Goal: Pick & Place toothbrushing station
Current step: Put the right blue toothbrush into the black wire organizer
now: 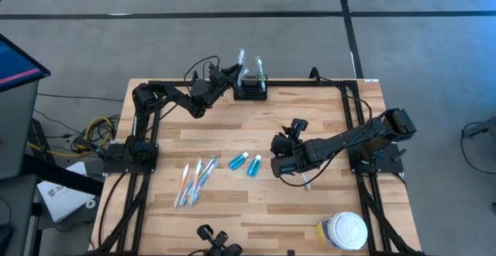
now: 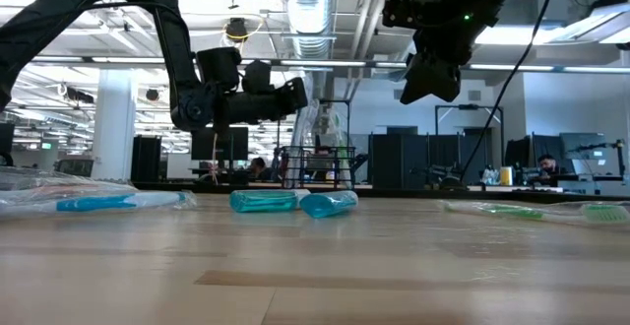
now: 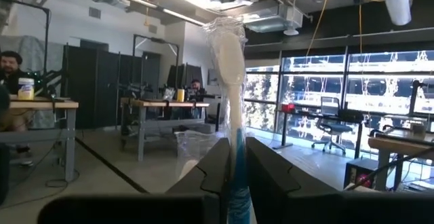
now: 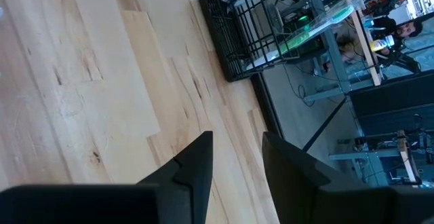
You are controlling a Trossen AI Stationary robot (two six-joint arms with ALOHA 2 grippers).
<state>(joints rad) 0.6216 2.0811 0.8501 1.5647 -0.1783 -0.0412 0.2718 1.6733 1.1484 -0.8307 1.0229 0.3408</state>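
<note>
at the table's far edge, the left gripper (image 1: 232,75) pinches a wrapped toothbrush (image 3: 229,68) beside the caddy (image 1: 251,91); right gripper (image 4: 235,157) open.

One black wire caddy (image 1: 251,90), two small blue bottles (image 1: 238,161), one white-lidded yellow-labelled jar (image 1: 342,231), and several wrapped toothbrushes (image 1: 194,181), number unclear.

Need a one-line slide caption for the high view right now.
Left pincer holds a wrapped toothbrush beside the black caddy at the table's far edge; right pincer hovers empty near two blue tubes.
</note>
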